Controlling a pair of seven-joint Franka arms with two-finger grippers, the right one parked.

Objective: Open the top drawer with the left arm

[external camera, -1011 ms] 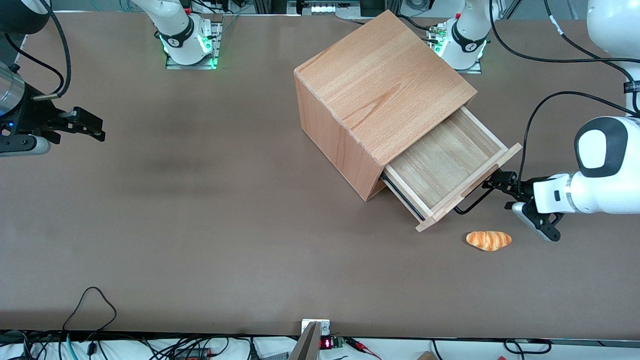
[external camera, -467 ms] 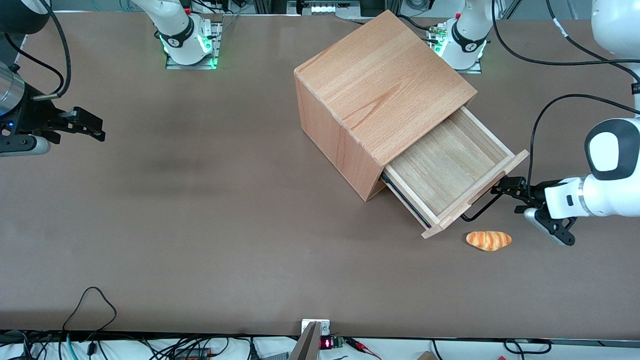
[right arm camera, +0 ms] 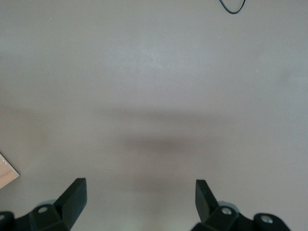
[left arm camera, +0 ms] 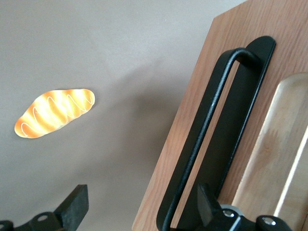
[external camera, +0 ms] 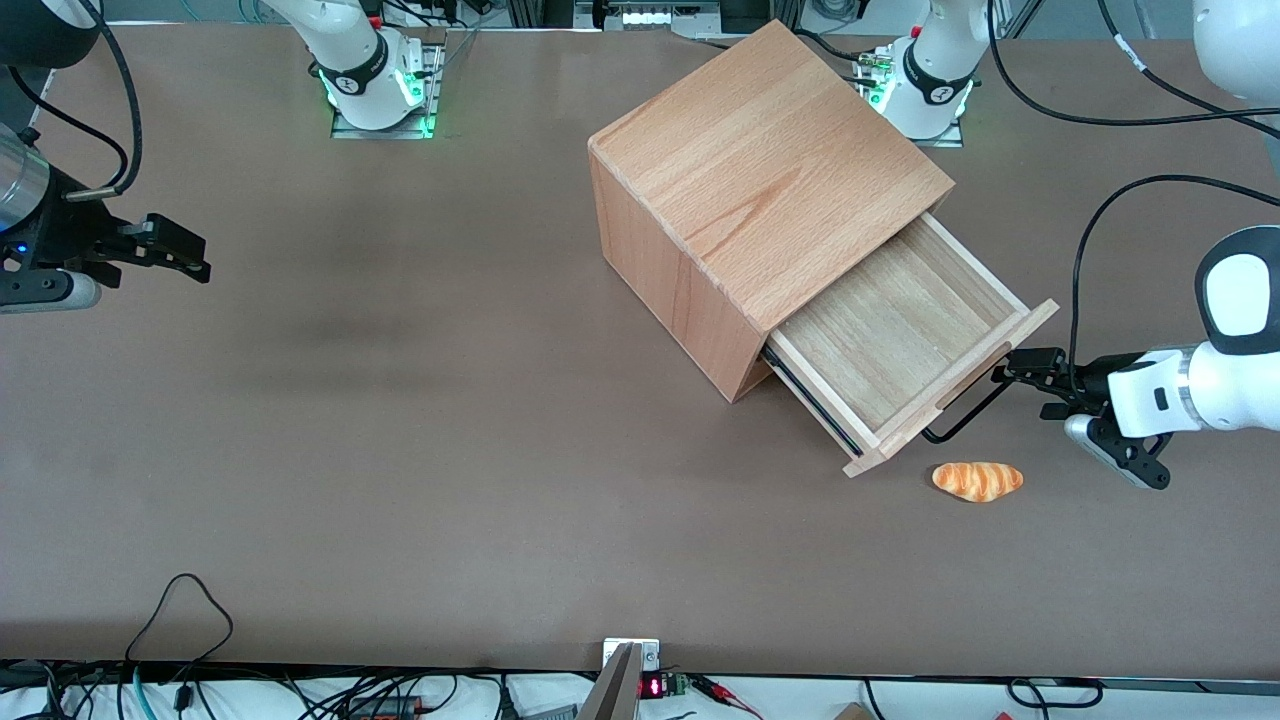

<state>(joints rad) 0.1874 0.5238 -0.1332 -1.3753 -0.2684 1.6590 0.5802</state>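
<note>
The top drawer stands pulled well out of the beech cabinet, and its tray is empty. Its black wire handle sticks out from the flat wooden front. My left arm's gripper is in front of the drawer, level with the handle, at the end of the front farther from the front camera. In the left wrist view the gripper is open. Its fingers stand wide apart on either side of the handle, without pinching it.
A toy bread roll lies on the brown table, nearer the front camera than the drawer front and the gripper; the left wrist view also shows the roll. Black cables hang by the working arm.
The drawer slid farther out of the cabinet between the two earlier frames, then stopped. The gripper has since drawn slightly back from the drawer front, toward the working arm's end of the table.
</note>
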